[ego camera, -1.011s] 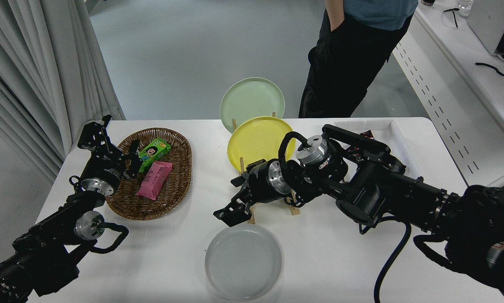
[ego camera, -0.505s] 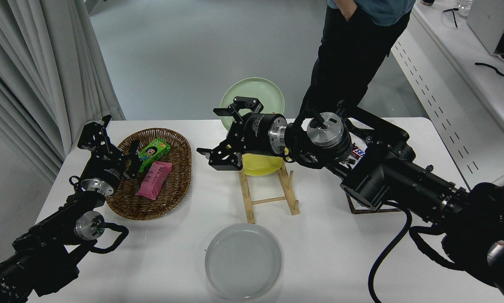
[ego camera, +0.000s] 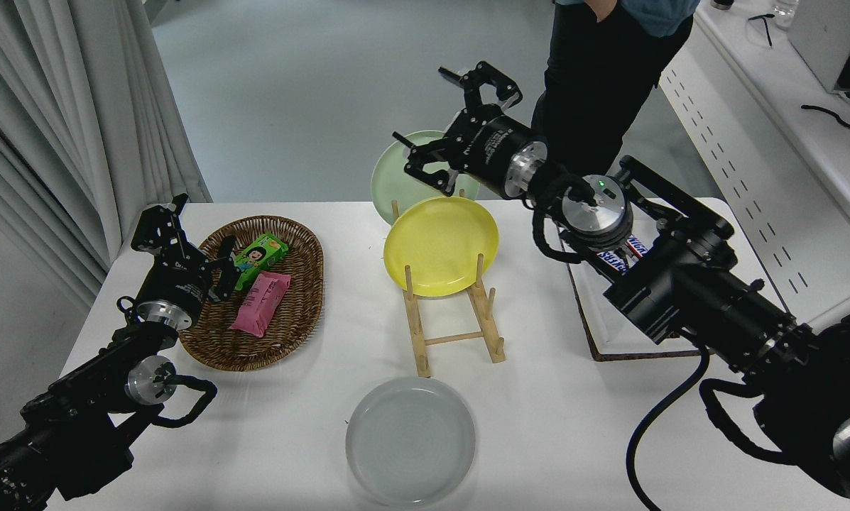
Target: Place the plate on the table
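The light grey plate [ego camera: 410,440] lies flat on the white table [ego camera: 574,426] near its front edge, with nothing touching it. My right gripper [ego camera: 460,117] is open and empty, raised high over the table's far edge, above the pale green plate [ego camera: 403,174] and far from the grey plate. My left gripper [ego camera: 183,238] is parked at the left, by the wicker basket, with its fingers apart and nothing between them.
A wooden rack [ego camera: 453,326] holds a yellow plate [ego camera: 440,245] and the green plate behind it. The wicker basket [ego camera: 304,298] holds snack packets. A white tray [ego camera: 602,333] with a candy bar [ego camera: 620,255] sits at right. A person [ego camera: 602,78] stands at the far side.
My right gripper has risen from between the yellow and grey plates, swung up and back over the rack, and now sits high by the far edge. The grey plate has not moved.
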You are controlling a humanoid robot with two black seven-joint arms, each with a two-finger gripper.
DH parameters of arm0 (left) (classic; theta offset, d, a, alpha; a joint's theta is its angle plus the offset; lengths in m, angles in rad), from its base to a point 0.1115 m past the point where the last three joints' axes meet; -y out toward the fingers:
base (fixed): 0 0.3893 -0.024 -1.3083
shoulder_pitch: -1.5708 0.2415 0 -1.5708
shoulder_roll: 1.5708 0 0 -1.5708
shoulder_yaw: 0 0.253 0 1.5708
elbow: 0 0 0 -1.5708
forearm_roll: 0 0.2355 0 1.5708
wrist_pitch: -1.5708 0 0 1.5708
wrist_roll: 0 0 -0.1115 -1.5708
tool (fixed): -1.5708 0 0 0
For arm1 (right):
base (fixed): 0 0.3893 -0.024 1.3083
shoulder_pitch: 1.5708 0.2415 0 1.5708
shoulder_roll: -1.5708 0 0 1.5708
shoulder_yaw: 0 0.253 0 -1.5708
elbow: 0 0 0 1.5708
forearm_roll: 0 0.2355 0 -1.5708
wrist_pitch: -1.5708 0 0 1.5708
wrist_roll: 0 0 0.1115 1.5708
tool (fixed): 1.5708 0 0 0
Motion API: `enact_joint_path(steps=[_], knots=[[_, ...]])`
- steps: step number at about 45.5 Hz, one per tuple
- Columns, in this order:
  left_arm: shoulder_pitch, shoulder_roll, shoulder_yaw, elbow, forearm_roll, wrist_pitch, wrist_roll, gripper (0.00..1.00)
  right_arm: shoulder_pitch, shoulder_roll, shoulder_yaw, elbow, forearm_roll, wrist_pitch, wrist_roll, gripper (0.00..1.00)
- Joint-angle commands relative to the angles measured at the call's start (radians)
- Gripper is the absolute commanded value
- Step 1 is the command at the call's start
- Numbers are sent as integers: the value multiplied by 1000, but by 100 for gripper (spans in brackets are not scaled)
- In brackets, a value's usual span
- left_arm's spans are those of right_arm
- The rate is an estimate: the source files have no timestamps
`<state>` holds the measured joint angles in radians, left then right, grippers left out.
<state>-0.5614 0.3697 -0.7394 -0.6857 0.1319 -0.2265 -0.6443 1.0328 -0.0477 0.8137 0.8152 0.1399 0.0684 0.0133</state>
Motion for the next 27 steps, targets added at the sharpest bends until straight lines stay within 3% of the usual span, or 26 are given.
enact_joint_path(steps=[1, 20, 27], knots=[[0, 0, 0, 0, 0, -1, 0, 100, -83, -44, 120, -34, -186, 51, 91, 100], [0, 0, 0, 0, 0, 1, 0, 100, -283, -126, 74, -22, -512, -1, 91, 100], [0, 0, 0, 0, 0, 1, 0, 100, -355, -130, 148, 2, -655, 8, 154, 100]])
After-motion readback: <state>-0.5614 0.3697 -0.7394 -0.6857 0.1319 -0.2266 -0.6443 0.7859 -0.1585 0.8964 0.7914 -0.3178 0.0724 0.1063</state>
